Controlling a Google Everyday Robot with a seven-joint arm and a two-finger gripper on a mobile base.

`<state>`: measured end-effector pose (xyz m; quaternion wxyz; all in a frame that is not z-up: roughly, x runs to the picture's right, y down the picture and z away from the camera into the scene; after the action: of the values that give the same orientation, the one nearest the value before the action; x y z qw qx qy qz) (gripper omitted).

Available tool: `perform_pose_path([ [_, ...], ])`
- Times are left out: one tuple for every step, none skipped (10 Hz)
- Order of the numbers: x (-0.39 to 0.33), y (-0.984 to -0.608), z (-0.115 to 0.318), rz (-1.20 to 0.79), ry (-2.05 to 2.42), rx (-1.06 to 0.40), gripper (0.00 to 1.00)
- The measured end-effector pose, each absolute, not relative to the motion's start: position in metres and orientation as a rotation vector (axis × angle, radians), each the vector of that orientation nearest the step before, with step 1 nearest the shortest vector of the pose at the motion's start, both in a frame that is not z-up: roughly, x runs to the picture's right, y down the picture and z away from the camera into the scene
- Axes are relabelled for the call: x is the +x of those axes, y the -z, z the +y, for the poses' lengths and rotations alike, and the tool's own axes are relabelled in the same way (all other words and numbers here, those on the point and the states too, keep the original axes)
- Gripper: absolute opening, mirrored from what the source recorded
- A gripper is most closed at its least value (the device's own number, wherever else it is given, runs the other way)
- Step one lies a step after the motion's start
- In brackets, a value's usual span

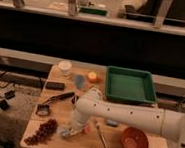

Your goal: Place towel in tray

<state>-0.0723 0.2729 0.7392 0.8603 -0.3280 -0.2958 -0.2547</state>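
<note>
The towel [65,132] is a light grey-blue crumpled cloth lying near the front left of the wooden table. My gripper [74,128] is at the end of the white arm, which reaches in from the right. It is down on or just over the towel and hides part of it. The tray [130,86] is dark green and rectangular. It stands at the back right of the table, well away from the towel, and nothing shows in it.
A red bowl [134,140] sits front right and dark grapes [41,131] front left. A white cup [64,67], a blue-grey cup [78,80] and an orange item [92,77] stand at the back. A black brush [58,98], a blue sponge [111,123] and a utensil [100,135] lie mid-table.
</note>
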Motion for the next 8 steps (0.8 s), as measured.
perform_pose_path([
  [-0.069,-0.728,0.262,-0.634,0.527,-0.677,0.14],
  [-0.066,-0.719,0.252,-0.643,0.520,-0.660,0.14],
  [-0.063,-0.712,0.242,-0.652,0.511,-0.644,0.14],
  [-0.060,-0.710,0.237,-0.656,0.504,-0.636,0.14],
  [-0.056,-0.711,0.233,-0.662,0.486,-0.626,0.14],
  [-0.047,-0.712,0.221,-0.671,0.449,-0.604,0.14],
  [-0.041,-0.714,0.215,-0.675,0.429,-0.594,0.14],
  [-0.034,-0.716,0.208,-0.674,0.406,-0.583,0.14],
])
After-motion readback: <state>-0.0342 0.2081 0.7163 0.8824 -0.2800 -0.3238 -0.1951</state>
